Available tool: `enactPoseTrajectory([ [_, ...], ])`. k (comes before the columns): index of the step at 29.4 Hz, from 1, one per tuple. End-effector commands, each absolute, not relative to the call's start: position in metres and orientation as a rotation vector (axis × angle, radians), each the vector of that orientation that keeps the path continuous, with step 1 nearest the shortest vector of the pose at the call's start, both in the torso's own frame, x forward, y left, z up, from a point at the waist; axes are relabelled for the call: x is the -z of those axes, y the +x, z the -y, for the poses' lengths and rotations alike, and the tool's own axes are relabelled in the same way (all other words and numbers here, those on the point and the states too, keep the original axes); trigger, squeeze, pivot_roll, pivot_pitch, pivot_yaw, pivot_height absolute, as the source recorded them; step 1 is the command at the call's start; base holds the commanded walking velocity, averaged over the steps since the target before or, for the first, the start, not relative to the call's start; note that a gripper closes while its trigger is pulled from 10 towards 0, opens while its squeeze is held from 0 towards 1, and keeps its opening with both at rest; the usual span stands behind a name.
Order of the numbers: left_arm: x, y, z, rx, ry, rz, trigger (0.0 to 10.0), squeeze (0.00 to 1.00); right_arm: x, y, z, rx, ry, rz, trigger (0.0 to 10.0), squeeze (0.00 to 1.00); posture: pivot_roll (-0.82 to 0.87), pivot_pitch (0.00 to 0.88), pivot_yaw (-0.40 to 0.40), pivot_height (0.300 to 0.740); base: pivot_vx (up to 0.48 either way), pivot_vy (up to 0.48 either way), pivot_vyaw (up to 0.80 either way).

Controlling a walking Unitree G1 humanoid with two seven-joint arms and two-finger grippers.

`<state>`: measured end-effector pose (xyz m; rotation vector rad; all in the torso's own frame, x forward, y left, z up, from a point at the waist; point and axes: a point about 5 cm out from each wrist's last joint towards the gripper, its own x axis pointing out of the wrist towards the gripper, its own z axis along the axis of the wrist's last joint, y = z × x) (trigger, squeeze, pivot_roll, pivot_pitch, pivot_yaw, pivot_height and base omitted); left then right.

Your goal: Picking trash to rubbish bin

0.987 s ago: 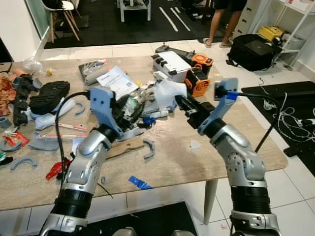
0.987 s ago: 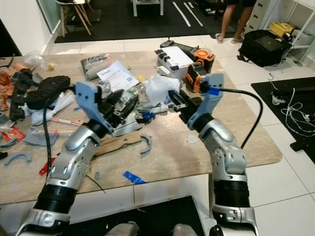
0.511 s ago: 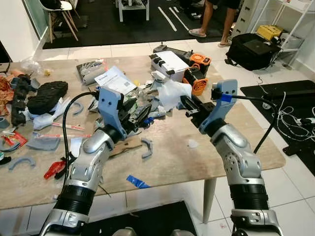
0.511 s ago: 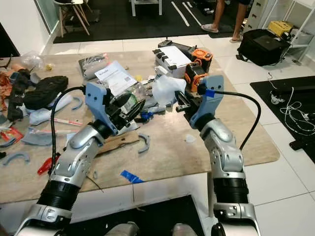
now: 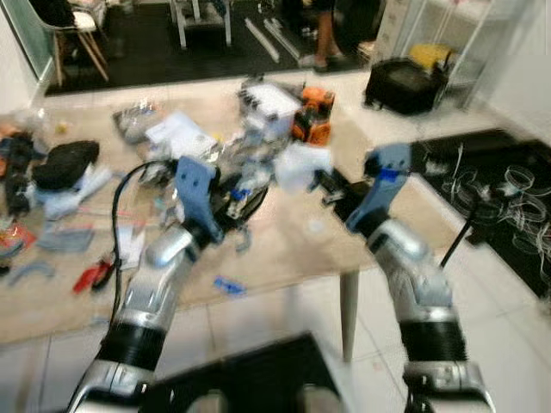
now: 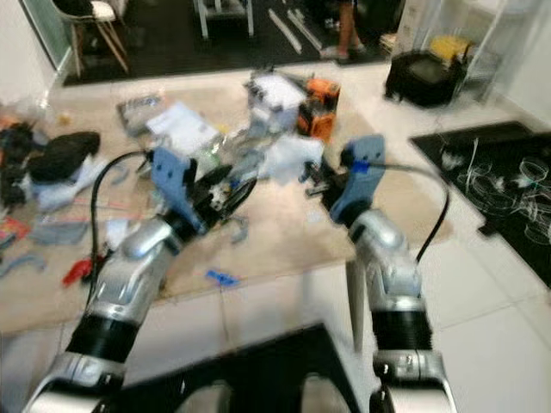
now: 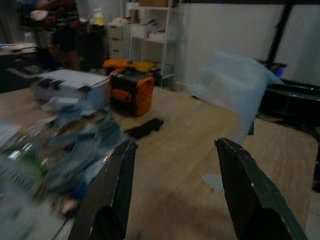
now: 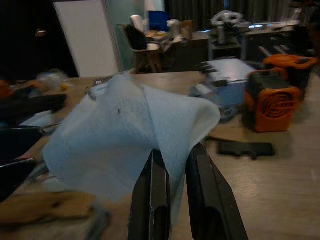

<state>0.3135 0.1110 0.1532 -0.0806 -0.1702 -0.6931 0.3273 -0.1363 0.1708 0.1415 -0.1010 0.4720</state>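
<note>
My right gripper [image 8: 175, 152] is shut on a pale, thin crumpled sheet [image 8: 125, 130], which it holds up above the wooden table [image 5: 284, 249]. The same sheet [image 5: 297, 165] shows white in the blurred head view, just ahead of the right gripper [image 5: 331, 185]. My left gripper [image 7: 175, 145] is open with nothing between its fingers. It hovers over the table beside a heap of crumpled clear plastic [image 7: 75, 150]. In the head view the left gripper [image 5: 250, 191] sits close to that plastic heap [image 5: 245, 168].
An orange-and-black tool [image 5: 312, 125] and a white box [image 5: 269, 99] stand at the table's far side. A black shoe [image 5: 65, 163], a red tool [image 5: 90, 275] and scraps lie left. A black bag [image 5: 405, 86], cables [image 5: 499, 185] and a person's legs [image 5: 327, 34] are beyond.
The whole view has pulled back and gone blurry, so the camera is moving. The right gripper has kept hold of the pale sheet, which now hangs free of the table clutter.
</note>
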Motion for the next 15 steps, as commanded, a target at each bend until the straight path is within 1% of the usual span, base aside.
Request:
enactPoseTrajectory([
  [1,-0.1487,0.3122,-0.1121,0.698,-0.077,0.158,10.0,0.0,-0.1705,0.3287,0.1349,-0.476,0.146,0.102,10.0,0.0,-0.06,0.0,-0.013,0.74,-0.33,0.0,0.0],
  [15,-0.1487,0.3121,-0.1121,0.706,-0.07,0.164,10.0,0.0,-0.1699,0.3299,0.1346,-0.474,0.149,0.1,10.0,0.0,-0.06,0.0,-0.013,0.74,-0.328,0.0,0.0],
])
